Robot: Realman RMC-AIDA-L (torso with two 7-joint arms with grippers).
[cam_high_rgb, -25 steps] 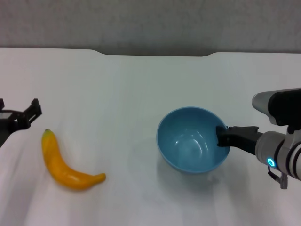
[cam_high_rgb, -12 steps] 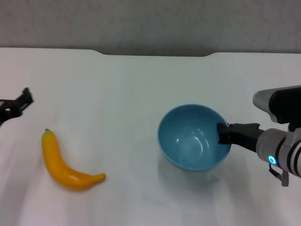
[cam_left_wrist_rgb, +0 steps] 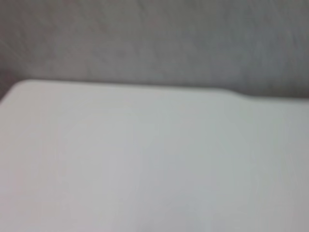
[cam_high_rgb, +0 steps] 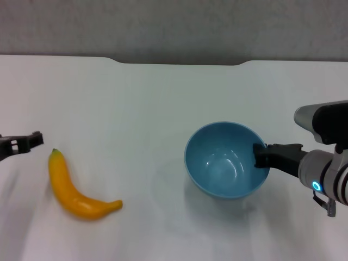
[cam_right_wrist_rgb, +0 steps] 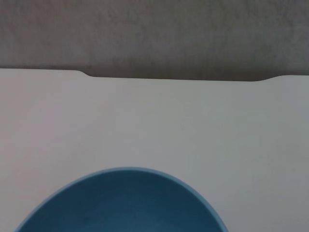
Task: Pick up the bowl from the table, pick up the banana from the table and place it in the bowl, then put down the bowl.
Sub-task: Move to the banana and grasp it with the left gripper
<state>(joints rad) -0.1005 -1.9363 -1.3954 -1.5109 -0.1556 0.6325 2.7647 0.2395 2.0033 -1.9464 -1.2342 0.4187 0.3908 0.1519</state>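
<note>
The light-blue bowl (cam_high_rgb: 225, 160) sits right of centre on the white table (cam_high_rgb: 136, 92), and its shadow spreads below it. My right gripper (cam_high_rgb: 260, 155) is shut on the bowl's right rim, one finger inside the wall. In the right wrist view the bowl (cam_right_wrist_rgb: 125, 203) fills the near edge. The yellow banana (cam_high_rgb: 73, 190) lies flat at the left, its stem end pointing away from me. At the picture's left edge, my left gripper (cam_high_rgb: 24, 143) hovers just beside that stem end, apart from it. The left wrist view holds only tabletop and wall.
The table's notched far edge (cam_high_rgb: 179, 63) meets a grey wall (cam_high_rgb: 174, 27). Bare white tabletop separates the banana from the bowl.
The bowl has shifted slightly right with my right gripper. My left gripper swung out to the left, then came down closer to the banana's stem end.
</note>
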